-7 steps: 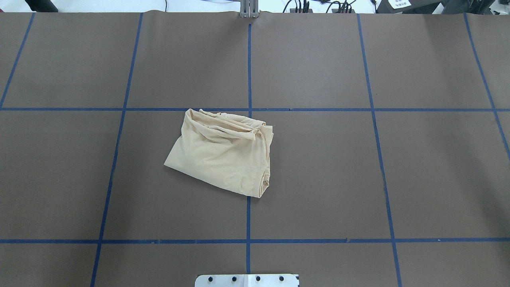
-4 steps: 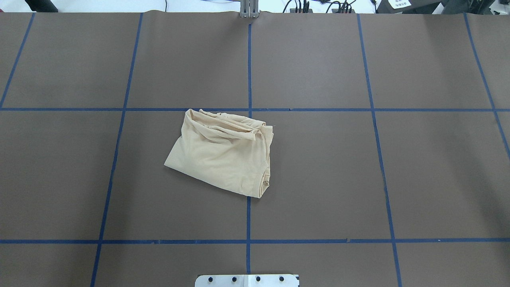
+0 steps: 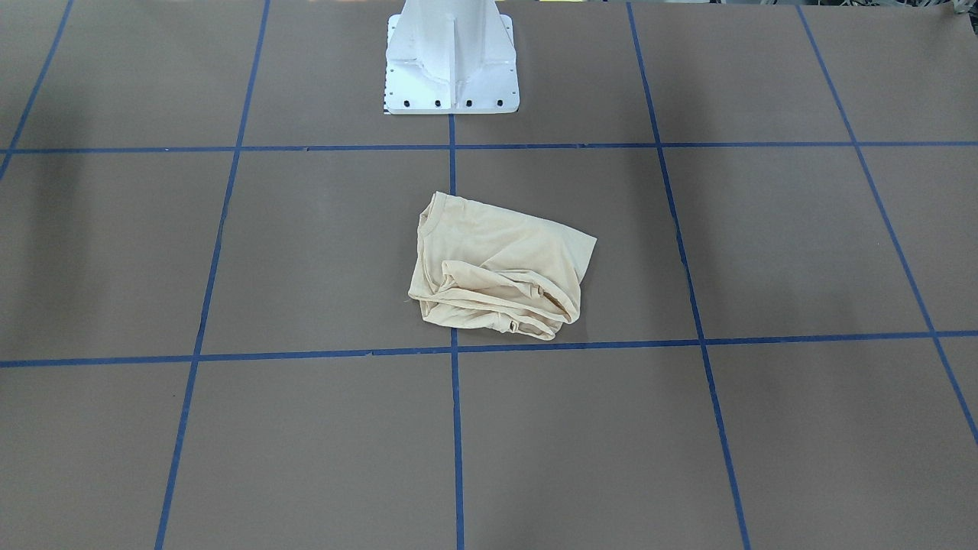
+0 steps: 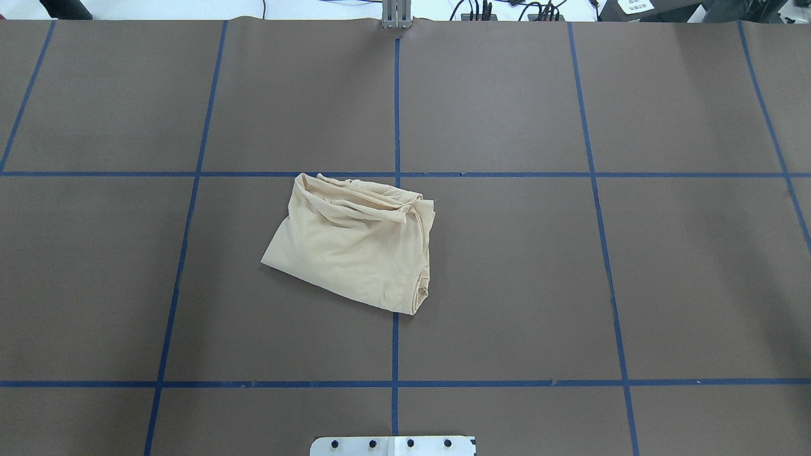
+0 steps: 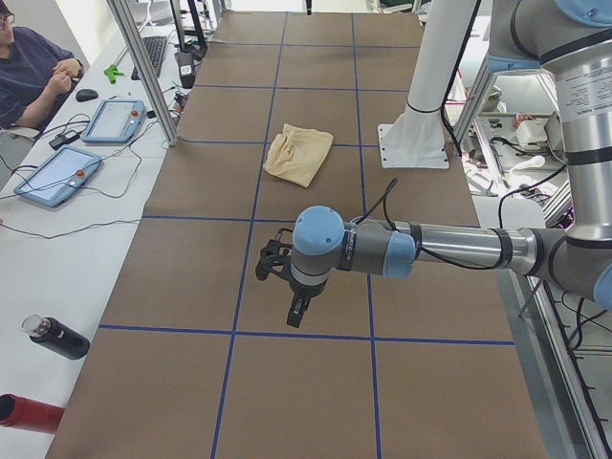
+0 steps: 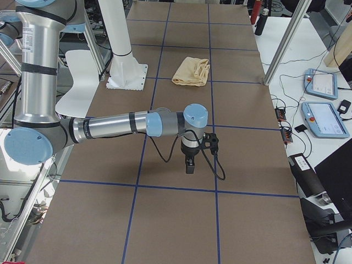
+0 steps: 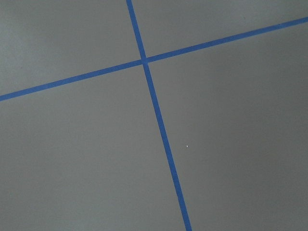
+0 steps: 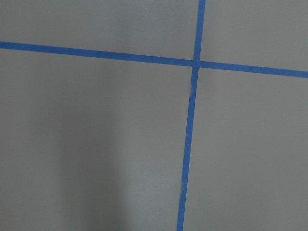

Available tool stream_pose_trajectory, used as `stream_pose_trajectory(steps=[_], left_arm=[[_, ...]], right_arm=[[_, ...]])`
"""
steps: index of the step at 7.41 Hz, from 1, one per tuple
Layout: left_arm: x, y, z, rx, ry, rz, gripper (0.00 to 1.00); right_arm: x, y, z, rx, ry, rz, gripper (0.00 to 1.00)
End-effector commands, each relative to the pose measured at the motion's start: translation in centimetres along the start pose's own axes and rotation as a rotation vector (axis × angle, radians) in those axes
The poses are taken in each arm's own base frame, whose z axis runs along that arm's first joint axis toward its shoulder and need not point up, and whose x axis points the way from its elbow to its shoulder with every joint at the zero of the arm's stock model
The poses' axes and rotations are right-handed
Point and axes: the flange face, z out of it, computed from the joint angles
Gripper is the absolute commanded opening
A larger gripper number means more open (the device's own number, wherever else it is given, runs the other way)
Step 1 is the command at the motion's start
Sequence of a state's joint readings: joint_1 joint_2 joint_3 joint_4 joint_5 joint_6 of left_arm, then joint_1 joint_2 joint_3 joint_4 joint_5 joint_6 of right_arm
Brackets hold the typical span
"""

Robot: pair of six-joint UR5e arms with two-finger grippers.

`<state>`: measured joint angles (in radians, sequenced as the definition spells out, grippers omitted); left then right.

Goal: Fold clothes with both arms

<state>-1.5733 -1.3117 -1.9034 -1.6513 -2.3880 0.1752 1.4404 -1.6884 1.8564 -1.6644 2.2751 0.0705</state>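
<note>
The cream-yellow shirt [image 4: 355, 247] lies bunched and roughly folded near the middle of the brown table, with loose folds along its far edge. It also shows in the front view [image 3: 497, 263], the left side view [image 5: 298, 153] and the right side view [image 6: 191, 71]. No print or label shows. My left gripper [image 5: 298, 311] hangs over the table far from the shirt, towards the table's left end. My right gripper [image 6: 190, 164] hangs likewise towards the right end. I cannot tell whether either is open or shut. Both wrist views show only bare table and blue tape.
Blue tape lines [image 4: 396, 342] divide the brown table into squares. The white pedestal base [image 3: 451, 61] stands at the robot's edge. Metal posts [image 5: 143, 72], tablets [image 5: 115, 120], bottles [image 5: 57, 338] and a seated operator [image 5: 29, 67] are along the far side.
</note>
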Motion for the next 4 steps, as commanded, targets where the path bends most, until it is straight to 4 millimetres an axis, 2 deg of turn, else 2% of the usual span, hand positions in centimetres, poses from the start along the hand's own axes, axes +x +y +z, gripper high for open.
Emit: stream_pose_trajectory(steps=[1,4], left_arm=[[0.65,-0.42,0.87,-0.017,0.007,-0.050,1.00],[0.17,-0.93,1.19,-0.024,0.000,-0.065,1.00]], right_arm=[[0.05,0.28,0.04,-0.002,-0.001,0.003,1.00],[-0.01,0.21,-0.01,0.000,-0.001,0.000,1.00]])
